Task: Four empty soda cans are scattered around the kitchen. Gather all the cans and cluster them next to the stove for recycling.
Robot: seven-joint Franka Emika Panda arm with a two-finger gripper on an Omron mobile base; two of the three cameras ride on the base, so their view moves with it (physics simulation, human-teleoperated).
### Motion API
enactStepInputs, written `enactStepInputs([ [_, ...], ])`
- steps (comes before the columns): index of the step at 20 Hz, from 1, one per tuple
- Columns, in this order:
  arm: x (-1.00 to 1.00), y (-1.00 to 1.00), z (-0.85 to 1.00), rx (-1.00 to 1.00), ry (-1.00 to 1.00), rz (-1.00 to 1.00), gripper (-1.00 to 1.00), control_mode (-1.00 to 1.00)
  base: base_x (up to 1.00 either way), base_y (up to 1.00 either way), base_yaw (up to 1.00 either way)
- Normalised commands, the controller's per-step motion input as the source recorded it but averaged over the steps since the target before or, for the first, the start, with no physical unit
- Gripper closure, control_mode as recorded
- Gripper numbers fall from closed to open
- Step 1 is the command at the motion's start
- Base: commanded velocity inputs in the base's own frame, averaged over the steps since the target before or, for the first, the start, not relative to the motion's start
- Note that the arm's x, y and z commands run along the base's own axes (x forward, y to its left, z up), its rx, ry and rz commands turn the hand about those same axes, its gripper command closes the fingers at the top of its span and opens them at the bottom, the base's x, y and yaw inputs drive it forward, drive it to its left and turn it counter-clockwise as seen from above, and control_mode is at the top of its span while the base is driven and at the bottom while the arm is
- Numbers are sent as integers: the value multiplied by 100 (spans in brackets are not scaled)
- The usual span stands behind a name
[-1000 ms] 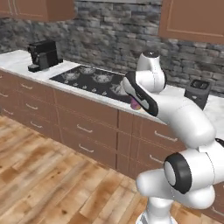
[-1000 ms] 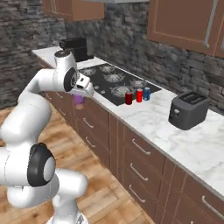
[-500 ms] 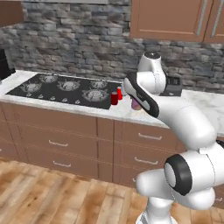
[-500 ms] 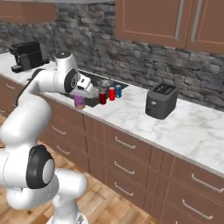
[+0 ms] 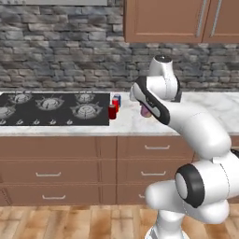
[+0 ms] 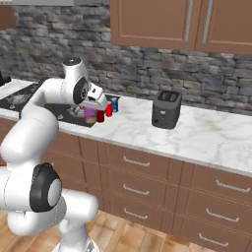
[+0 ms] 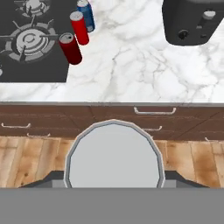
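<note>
My gripper [image 5: 145, 110] [image 6: 90, 112] is shut on a purple-pink soda can [image 5: 146, 112] [image 6: 90, 115], held upright in the air near the counter's front edge. In the hand view the can's silver top [image 7: 113, 155] covers my fingertips. Three soda cans stand in a row on the marble beside the stove's right edge: a dark red one [image 5: 112, 112] [image 7: 70, 48], a red one [image 5: 115, 105] [image 7: 79, 27] and a blue one [image 5: 117, 99] [image 7: 86, 15]. The black stove [image 5: 51, 109] [image 7: 30, 43] [image 6: 56, 110] lies to their left. The held can hangs to the right of the row.
A black toaster [image 6: 166, 109] [image 7: 192, 19] stands on the marble counter [image 6: 206, 133] right of the cans. Brown drawers [image 5: 70, 168] run below the counter and wood cabinets [image 5: 182, 21] hang above. Bare marble lies between the cans and the toaster.
The base has driven along the counter, so both base views shifted: the stove slid left and the three standing cans came close. My gripper keeps the purple-pink can.
</note>
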Motion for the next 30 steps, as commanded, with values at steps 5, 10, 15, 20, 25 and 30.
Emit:
enactStepInputs([
  [5,0,0,0,0,0,0,100,100,45,62,-38],
  [10,0,0,0,0,0,0,100,100,63,20,-25],
  [15,0,0,0,0,0,0,100,100,61,30,-13],
  [20,0,0,0,0,0,0,100,100,35,32,-7],
  [25,0,0,0,0,0,0,100,100,19,38,-3],
  [30,0,0,0,0,0,0,100,100,54,25,-1],
])
